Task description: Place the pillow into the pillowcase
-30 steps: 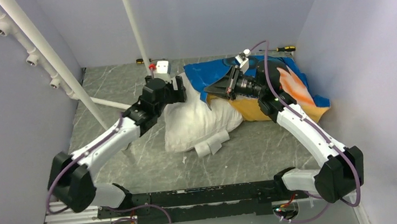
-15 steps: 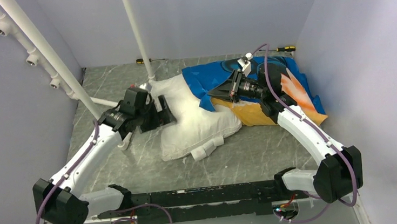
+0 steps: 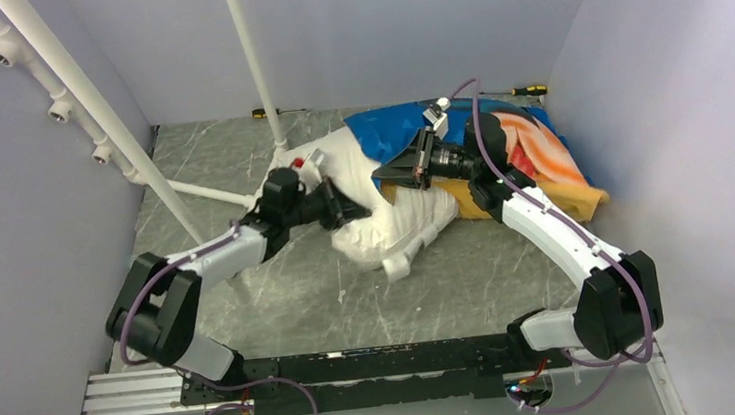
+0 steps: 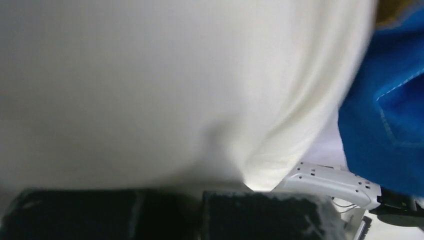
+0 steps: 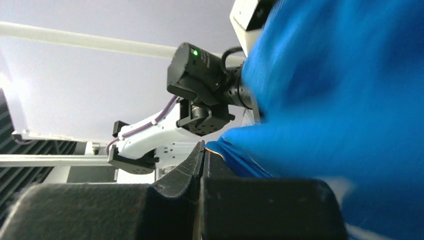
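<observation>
The white pillow [image 3: 395, 227] lies mid-table, its far end tucked under the blue edge of the pillowcase [image 3: 389, 130], whose orange side [image 3: 540, 157] is bunched at the back right. My left gripper [image 3: 351, 212] presses into the pillow's left side, and its jaws are shut on a fold of it. In the left wrist view the pillow [image 4: 150, 85] fills the frame, creased toward the gripper [image 4: 172, 192], with the pillowcase [image 4: 387, 125] at the right. My right gripper [image 3: 382, 174] is shut on the pillowcase's blue hem [image 5: 225, 150], holding it raised over the pillow.
White pipes [image 3: 196, 190] slant across the back left, and a pole [image 3: 253, 67] rises behind the pillow. Two screwdrivers [image 3: 265, 112] [image 3: 532, 90] lie along the back wall. Lilac walls close in on three sides. A loose white tab [image 3: 398, 262] sticks out at the pillow's near edge.
My left gripper went from wide open at the pillow's left edge to shut on the pillow, and it pushed rightward. The pillow slid farther under the pillowcase. The right gripper kept its hold.
</observation>
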`<state>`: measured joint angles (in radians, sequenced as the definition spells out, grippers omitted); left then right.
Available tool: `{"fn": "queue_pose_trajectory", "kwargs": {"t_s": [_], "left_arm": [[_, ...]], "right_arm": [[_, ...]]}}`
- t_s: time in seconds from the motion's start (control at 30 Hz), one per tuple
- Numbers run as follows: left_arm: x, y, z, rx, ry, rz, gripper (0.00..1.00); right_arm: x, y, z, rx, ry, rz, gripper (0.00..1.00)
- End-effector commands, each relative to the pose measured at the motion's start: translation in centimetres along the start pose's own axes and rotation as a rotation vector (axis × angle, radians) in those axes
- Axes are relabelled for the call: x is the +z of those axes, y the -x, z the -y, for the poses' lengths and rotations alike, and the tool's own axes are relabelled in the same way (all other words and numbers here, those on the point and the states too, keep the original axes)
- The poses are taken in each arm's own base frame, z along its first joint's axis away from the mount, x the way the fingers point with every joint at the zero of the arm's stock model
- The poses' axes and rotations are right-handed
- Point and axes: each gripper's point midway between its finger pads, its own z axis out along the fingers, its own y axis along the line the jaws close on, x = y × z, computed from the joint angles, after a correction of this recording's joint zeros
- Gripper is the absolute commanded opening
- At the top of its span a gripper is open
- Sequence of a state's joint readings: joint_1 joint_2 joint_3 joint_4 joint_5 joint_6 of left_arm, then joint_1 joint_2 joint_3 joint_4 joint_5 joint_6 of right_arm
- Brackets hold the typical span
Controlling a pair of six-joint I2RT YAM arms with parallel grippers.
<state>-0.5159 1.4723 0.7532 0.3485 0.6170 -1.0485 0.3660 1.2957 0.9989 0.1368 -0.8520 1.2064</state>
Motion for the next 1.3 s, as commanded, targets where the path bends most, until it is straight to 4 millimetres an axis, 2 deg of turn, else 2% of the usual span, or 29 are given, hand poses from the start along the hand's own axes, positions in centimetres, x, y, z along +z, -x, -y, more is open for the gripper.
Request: {"fn": "queue_pose_trajectory", "kwargs": {"t_s": [0.0,0.13,0.2,0.33,0.43,0.53,0.6,0.7,0.77,0.93,1.03,1.1,1.27], "left_arm": [[1.9,3.8,14.0,0.472,-0.352,0.155,0.0],[1.4,6.8,15.6,0.577,-0.36,0.387,0.0],[1.4,7.5,16.1,0.615,-0.36,0.423,0.0],[1.4,9.0,17.2,0.675,-0.337,0.494,0.0],[0.5,10.8,16.5,0.71,-0.242,0.585,0.0],[-1.5,13.1,15.4,0.715,-0.125,0.634,0.0],[-3.3,14.5,14.5,0.71,-0.07,0.66,0.0],[-6.4,16.6,13.2,0.696,-0.008,0.705,0.0],[-8.0,17.5,13.2,0.693,-0.016,0.707,0.0],[-10.5,17.1,16.8,0.757,-0.087,0.685,0.0],[-11.0,16.6,18.9,0.742,-0.155,0.663,0.0],[-11.0,16.3,20.2,0.738,-0.221,0.656,0.0],[-10.7,17.1,21.7,0.696,-0.279,0.663,0.0]], "right_arm": [[0.6,-1.9,-9.3,-0.123,0.262,-0.087,0.0],[0.5,-2.5,-13.8,-0.14,0.375,-0.118,0.0],[0.6,-2.8,-15.7,-0.149,0.419,-0.135,0.0],[1.2,-4.6,-18.8,-0.146,0.501,-0.195,0.0],[1.1,-6.0,-20.8,-0.146,0.546,-0.229,0.0],[0.1,-6.7,-22.8,-0.193,0.563,-0.228,0.0],[-0.2,-6.8,-23.0,-0.229,0.518,-0.221,0.0],[-0.3,-6.9,-22.9,-0.299,0.451,-0.218,0.0],[-0.2,-6.8,-22.0,-0.319,0.411,-0.214,0.0],[0.2,-4.9,-16.9,-0.332,0.247,-0.163,0.0],[0.9,-4.8,-14.8,-0.31,0.238,-0.189,0.0],[1.7,-5.0,-14.2,-0.303,0.256,-0.217,0.0],[3.4,-5.2,-11.7,-0.293,0.203,-0.266,0.0]]}}
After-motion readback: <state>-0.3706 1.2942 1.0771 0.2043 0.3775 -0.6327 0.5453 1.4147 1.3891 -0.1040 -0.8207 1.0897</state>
